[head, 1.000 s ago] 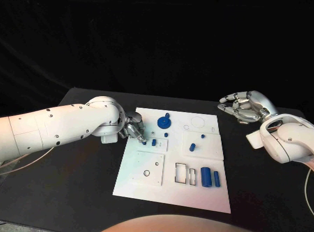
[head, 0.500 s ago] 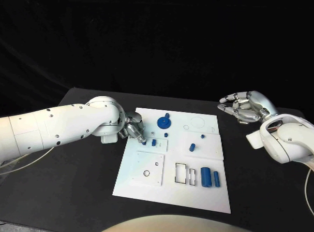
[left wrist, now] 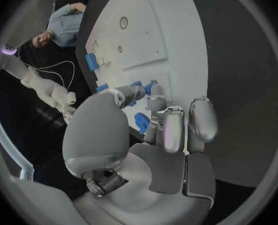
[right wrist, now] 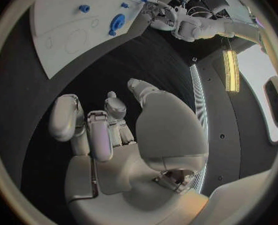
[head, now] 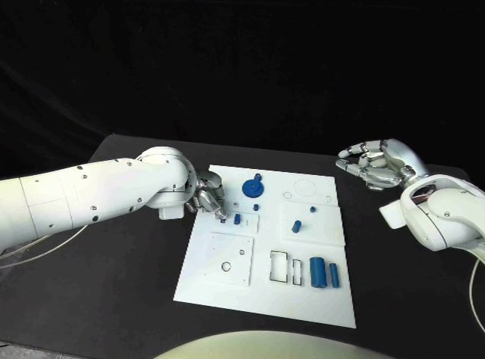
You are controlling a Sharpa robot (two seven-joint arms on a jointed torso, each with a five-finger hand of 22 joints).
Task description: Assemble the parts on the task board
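**A:** So where's the left silver many-fingered hand (head: 207, 200) at? Its white arm (head: 91, 196) comes in low across the black table (head: 113, 284), and the hand sits at the left edge of the white rectangular task board (head: 266, 299).

**B:** Yeah, fingers are bunched down right by a small blue peg-like part (head: 237, 220) in the board's upper-left inset. From the left wrist view the fingertips (left wrist: 153, 103) are curled close around small blue pieces (left wrist: 143, 121), but an actual grip? Can't tell.

**A:** And the right silver hand (head: 377, 166)?

**B:** Raised off the board's far right corner, fingers curled inward over the palm, holding nothing. The blue round disc part (head: 253, 188) and two blue cylinders (head: 325, 272) lie on the board, untouched.
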